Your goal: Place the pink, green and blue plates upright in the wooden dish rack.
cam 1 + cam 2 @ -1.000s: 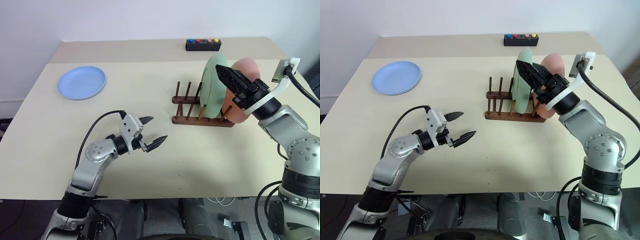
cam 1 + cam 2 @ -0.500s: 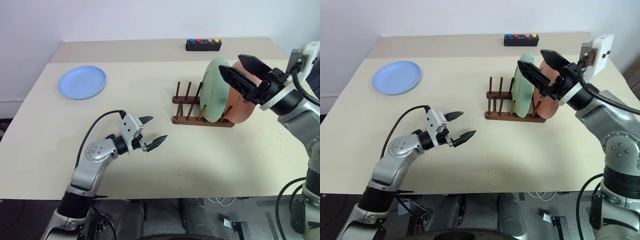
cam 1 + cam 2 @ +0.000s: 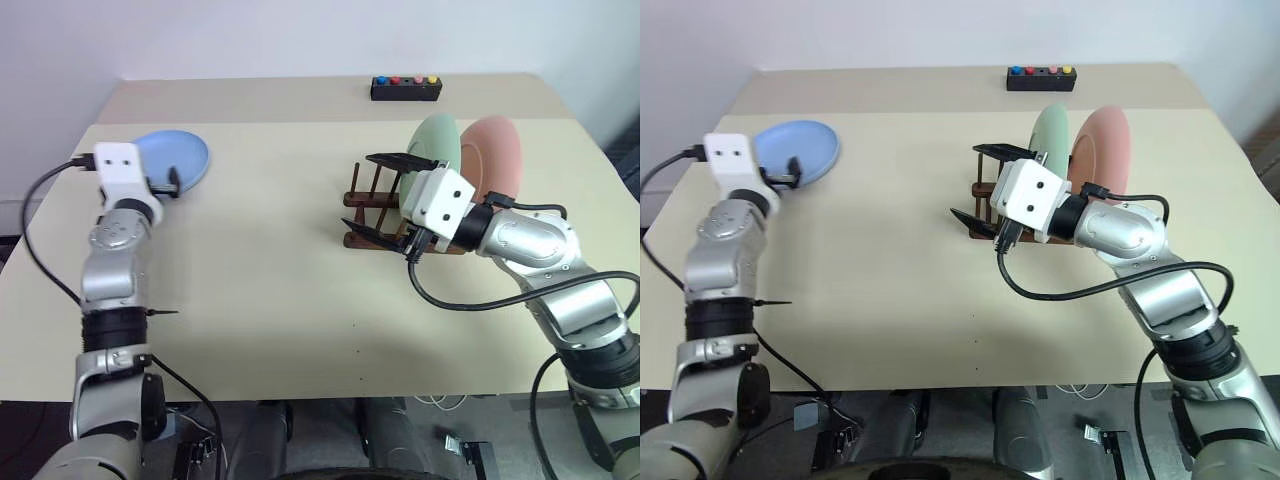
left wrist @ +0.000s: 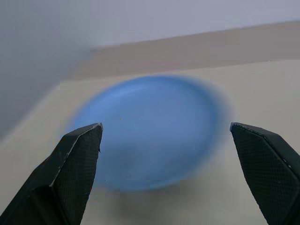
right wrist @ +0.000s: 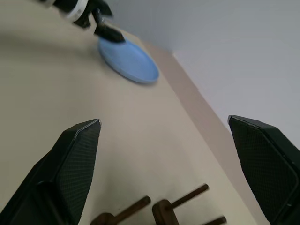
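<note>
— Listing from nine o'clock: what sits at the table's (image 3: 300, 300) left?

— Item one, blue plate (image 3: 180, 158), flat on the surface near the ten o'clock corner. Left gripper (image 4: 164, 154) level just before its near rim, fingers (image 4: 77, 164) spread wide, holding nothing.

— Centre and right?

— Item two, wooden dish rack (image 3: 362, 205), toward two o'clock of table centre. Right gripper (image 3: 378, 198) in front of its left end, jaws spread, empty. Item three, green plate (image 3: 440, 145), upright in the rack. Item four, pink plate (image 3: 495, 160), upright just right of the green. Item five, black button box (image 3: 406, 89), twelve o'clock edge.
</note>
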{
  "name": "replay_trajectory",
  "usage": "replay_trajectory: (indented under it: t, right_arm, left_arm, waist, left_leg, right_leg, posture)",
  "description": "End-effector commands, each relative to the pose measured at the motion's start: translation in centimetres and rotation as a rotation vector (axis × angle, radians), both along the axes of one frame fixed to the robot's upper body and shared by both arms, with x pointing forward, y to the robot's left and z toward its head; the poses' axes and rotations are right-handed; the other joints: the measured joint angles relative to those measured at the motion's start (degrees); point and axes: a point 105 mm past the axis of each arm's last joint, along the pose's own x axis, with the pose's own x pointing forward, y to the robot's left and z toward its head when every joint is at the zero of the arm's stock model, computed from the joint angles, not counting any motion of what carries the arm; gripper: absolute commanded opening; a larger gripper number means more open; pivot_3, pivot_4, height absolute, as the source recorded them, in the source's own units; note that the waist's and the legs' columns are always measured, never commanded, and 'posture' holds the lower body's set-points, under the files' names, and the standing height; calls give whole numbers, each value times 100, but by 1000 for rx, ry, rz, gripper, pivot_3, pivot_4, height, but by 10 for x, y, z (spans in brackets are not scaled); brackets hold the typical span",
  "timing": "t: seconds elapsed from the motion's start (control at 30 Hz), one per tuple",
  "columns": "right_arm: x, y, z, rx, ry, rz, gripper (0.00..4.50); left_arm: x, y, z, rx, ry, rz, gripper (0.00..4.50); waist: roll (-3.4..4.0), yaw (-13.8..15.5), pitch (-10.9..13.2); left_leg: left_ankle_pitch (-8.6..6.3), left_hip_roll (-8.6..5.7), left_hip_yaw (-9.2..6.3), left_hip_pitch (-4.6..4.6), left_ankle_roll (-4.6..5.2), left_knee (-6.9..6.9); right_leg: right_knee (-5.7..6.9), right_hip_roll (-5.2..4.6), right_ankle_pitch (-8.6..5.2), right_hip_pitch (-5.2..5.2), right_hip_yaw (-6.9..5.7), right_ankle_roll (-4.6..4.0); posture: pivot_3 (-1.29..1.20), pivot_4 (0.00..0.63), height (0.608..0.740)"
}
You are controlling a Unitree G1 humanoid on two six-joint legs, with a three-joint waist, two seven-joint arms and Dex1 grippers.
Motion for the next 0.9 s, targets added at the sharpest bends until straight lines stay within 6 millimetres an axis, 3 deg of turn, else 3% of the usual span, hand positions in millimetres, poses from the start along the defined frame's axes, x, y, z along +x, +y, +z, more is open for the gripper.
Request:
replay_trajectory:
  t: [0.03,0.13,0.3,0.53,0.63,0.77,0.83,0.87,0.9]
  right_arm:
    - [-2,6,11,-3,-67,29,4426]
    - [-1,8,9,1,-67,31,4426]
    - [-1,10,6,9,-65,29,4426]
    - [-3,6,2,12,-60,0,4426]
    - [-3,1,-1,3,-59,-19,4500]
    - [-3,-1,-3,1,-55,-29,4500]
    - [-3,-1,-3,-2,-54,-28,4500]
    - [-3,-1,-3,-2,-53,-27,4500]
    - [-3,-1,-3,-3,-52,-27,4500]
  left_arm:
    - [0,24,0,-12,39,125,4500]
    - [8,38,-7,-90,92,195,4500]
    - [26,33,-13,-101,167,169,4500]
    - [38,20,-30,-301,202,165,4500]
    - [37,21,-33,-388,155,192,3595]
    - [35,25,-35,-454,118,217,1634]
    - [34,28,-35,-467,101,219,437]
    - [34,28,-35,-473,94,219,36]
    - [34,29,-35,-476,91,219,36]
  waist:
    - [-2,17,0]
    - [-18,23,0]
    - [-22,-9,0]
    - [-23,-35,0]
    - [-24,-31,-1]
    - [-24,-29,-1]
    - [-24,-25,-1]
    - [-25,-25,-1]
    - [-25,-28,-3]
  left_leg:
    - [0,0,-2,-1,0,0]
    - [1,-1,-10,-1,-2,2]
    - [3,-1,-16,-1,-6,-1]
    - [3,-1,-15,-1,-6,-5]
    - [3,-1,-15,-1,-6,-5]
    - [3,-1,-15,-1,-6,-3]
    - [4,-1,-15,-1,-6,-3]
    - [4,-1,-15,-1,-6,-3]
    - [4,-1,-15,-1,-6,-3]
  right_leg:
    - [0,0,0,0,-2,0]
    - [3,0,1,2,-10,-1]
    - [4,1,2,3,-16,-3]
    - [4,1,1,0,-16,-3]
    - [6,1,2,0,-16,-3]
    - [8,0,2,0,-16,-2]
    - [9,0,2,0,-16,-2]
    - [8,0,2,0,-16,-2]
    - [9,0,2,0,-16,-2]
  posture:
    - [0,150,740]
    - [0,150,740]
    - [0,150,740]
    - [0,150,740]
    - [0,150,740]
    - [0,150,740]
    - [0,150,740]
    - [0,150,740]
    - [0,150,740]
